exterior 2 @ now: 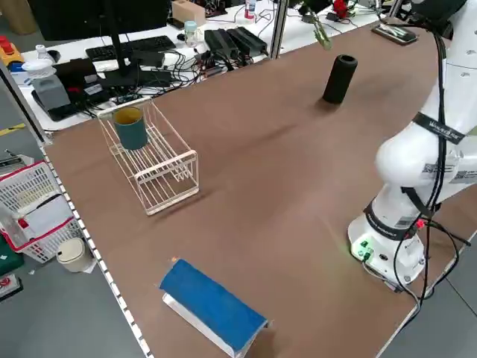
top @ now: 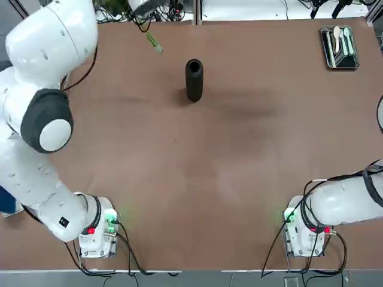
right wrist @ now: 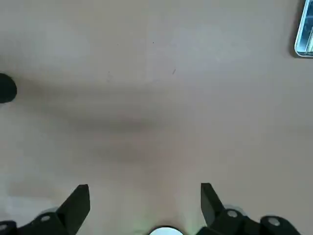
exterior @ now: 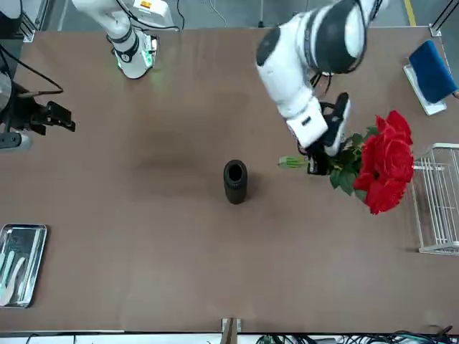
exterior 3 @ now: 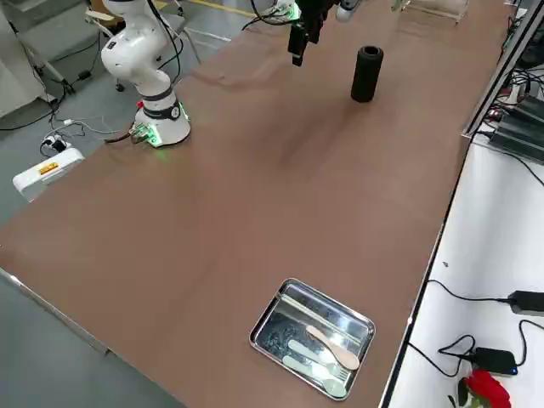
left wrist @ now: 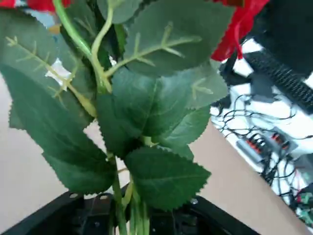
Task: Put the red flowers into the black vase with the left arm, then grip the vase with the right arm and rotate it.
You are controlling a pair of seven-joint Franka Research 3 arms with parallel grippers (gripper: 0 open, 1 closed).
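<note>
The black vase (top: 194,79) stands upright at the far middle of the table, near the centre in the front view (exterior: 235,180). My left gripper (exterior: 316,165) hangs above the table to the vase's left, shut on the stems of the red flowers (exterior: 387,168). The bunch lies roughly level, blooms pointing away from the vase and cut stem ends (exterior: 290,163) towards it. Green leaves (left wrist: 146,112) fill the left wrist view. My right gripper (right wrist: 144,188) is open and holds nothing, over bare table on the right side; the vase (right wrist: 7,88) shows far off in its view.
A metal tray (top: 340,48) with spoons sits at the far right corner. On the left side stand a wire rack (exterior 2: 160,168) holding a teal cup (exterior 2: 132,128) and a blue-topped block (exterior 2: 212,306). Cables and equipment lie on the bench beyond the far edge.
</note>
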